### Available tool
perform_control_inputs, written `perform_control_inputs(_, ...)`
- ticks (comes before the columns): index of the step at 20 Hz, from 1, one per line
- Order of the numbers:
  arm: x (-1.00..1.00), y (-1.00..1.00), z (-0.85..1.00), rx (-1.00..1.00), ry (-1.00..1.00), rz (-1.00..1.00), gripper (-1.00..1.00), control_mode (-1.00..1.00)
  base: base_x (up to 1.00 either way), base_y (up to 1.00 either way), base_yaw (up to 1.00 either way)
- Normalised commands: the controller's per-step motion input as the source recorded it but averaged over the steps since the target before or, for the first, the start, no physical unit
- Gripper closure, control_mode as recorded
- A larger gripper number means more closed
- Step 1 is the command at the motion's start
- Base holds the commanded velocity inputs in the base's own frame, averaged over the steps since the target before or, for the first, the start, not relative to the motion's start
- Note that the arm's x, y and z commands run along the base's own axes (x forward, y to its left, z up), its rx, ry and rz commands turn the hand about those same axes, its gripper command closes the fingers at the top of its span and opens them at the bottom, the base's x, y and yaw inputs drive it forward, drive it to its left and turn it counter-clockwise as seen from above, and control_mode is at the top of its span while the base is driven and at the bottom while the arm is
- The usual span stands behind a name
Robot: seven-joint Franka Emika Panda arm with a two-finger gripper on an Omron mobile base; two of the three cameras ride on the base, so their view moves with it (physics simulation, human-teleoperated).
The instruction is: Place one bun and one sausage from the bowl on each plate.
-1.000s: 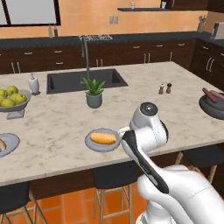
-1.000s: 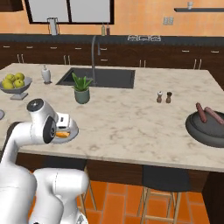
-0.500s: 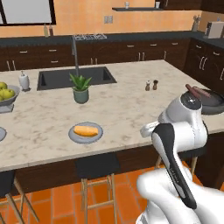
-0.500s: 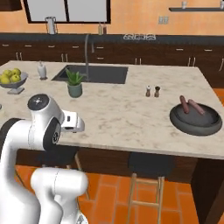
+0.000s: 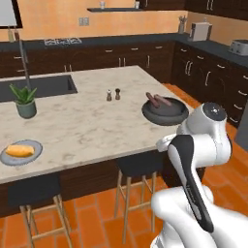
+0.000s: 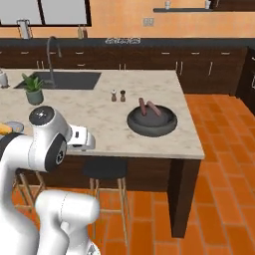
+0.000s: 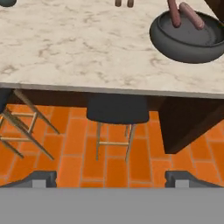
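Hand view looked down past the bench (image 7: 87, 57) edge to the orange tiled floor (image 7: 109, 162), with a dark stool (image 7: 117, 109) tucked under the overhang. The gripper (image 7: 111, 178) stood open, its two dark fingertips (image 7: 39, 178) spread wide apart near the bottom corners, with nothing between them. It hung off the bench's near edge, well apart from the bowl (image 7: 186, 46).

That dark, thick-rimmed bowl sat on the marble top near the bench's right end, and two reddish sausages (image 7: 183, 13) leaned against its far rim. In the left base view the bowl (image 5: 164, 112) lay beyond the white arm's elbow, sausages (image 5: 157, 100) poking above the rim, with salt and pepper shakers (image 5: 113, 94) just to its left. Far to the left, near the front edge, a grey plate (image 5: 20, 154) carried a bun (image 5: 19, 150). A potted plant (image 5: 25, 100) stood behind it, beside the sink (image 5: 36, 87).

In the right base view the bowl (image 6: 152, 122) sat right of the arm, the shakers (image 6: 117, 95) behind it, and the plant (image 6: 33, 88) close to the sink (image 6: 64, 79) and tap (image 6: 50, 50).
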Motion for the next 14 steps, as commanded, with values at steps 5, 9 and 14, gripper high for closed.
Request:
perform_control_inputs(5,0.0,0.0,0.0,0.0,0.0,0.0,-1.0,1.0,0.23,-1.0,-0.26)
perform_control_inputs(9,0.0,0.0,0.0,0.0,0.0,0.0,-1.0,1.0,0.72,-0.67,-0.01)
perform_control_inputs(14,0.0,0.0,0.0,0.0,0.0,0.0,-1.0,1.0,0.86,-0.01,0.09)
